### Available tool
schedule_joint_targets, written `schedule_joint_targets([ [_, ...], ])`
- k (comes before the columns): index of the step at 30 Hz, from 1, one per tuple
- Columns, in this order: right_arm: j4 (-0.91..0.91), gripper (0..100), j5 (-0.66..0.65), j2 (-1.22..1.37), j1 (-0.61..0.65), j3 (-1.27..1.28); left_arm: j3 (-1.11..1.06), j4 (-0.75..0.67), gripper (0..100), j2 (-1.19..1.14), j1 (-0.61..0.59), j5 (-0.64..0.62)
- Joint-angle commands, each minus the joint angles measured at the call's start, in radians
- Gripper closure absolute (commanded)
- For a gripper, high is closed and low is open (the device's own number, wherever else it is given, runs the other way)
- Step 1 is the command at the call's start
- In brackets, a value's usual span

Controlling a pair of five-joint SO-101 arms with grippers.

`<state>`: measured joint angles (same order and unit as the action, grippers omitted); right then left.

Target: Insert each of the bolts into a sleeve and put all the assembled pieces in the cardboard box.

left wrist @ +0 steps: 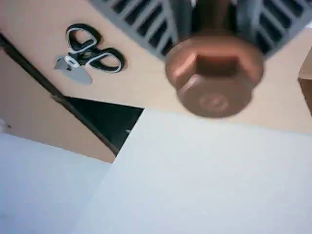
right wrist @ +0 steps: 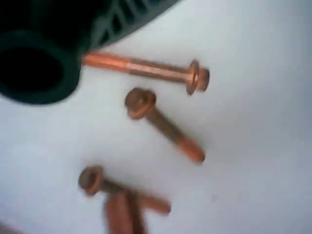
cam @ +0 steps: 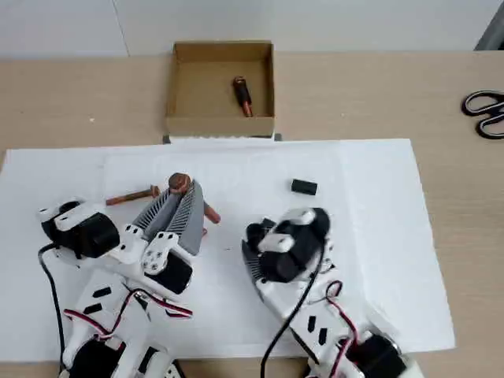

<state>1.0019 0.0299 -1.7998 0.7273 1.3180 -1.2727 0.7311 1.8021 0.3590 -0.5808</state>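
My left gripper (cam: 181, 195) is shut on a copper bolt (cam: 179, 184), held head up over the white paper; in the left wrist view its hex head (left wrist: 213, 78) sits between the grey fingers (left wrist: 141, 19). My right gripper (cam: 254, 239) is at centre right, shut on a black sleeve (right wrist: 34, 63). Loose copper bolts (cam: 132, 197) (cam: 211, 213) lie beside the left gripper, and the right wrist view shows three bolts (right wrist: 151, 68) (right wrist: 163, 126) (right wrist: 117, 190). A second black sleeve (cam: 304, 187) lies on the paper. The cardboard box (cam: 179, 87) holds one assembled piece (cam: 242, 96).
Black-handled scissors (cam: 484, 114) (left wrist: 90, 53) lie on the wooden table at the far right. The white paper sheet (cam: 370, 236) covers the work area, with open space on its right side. The box stands just beyond the paper's far edge.
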Motion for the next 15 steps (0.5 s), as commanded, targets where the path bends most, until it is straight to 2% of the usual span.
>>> schedule_joint_targets([
  [1, -0.028, 99.5, -0.075, -0.008, 0.03, 0.006, 0.028, -0.031, 100, 0.015, 0.043, -0.012],
  [7, -0.035, 99.6, -0.203, -0.008, 0.031, 0.018, 0.028, -0.031, 100, 0.015, 0.13, -0.012],
  [15, -0.035, 99.6, -0.215, -0.008, 0.031, 0.015, 0.035, -0.014, 100, 0.014, 0.163, -0.011],
])
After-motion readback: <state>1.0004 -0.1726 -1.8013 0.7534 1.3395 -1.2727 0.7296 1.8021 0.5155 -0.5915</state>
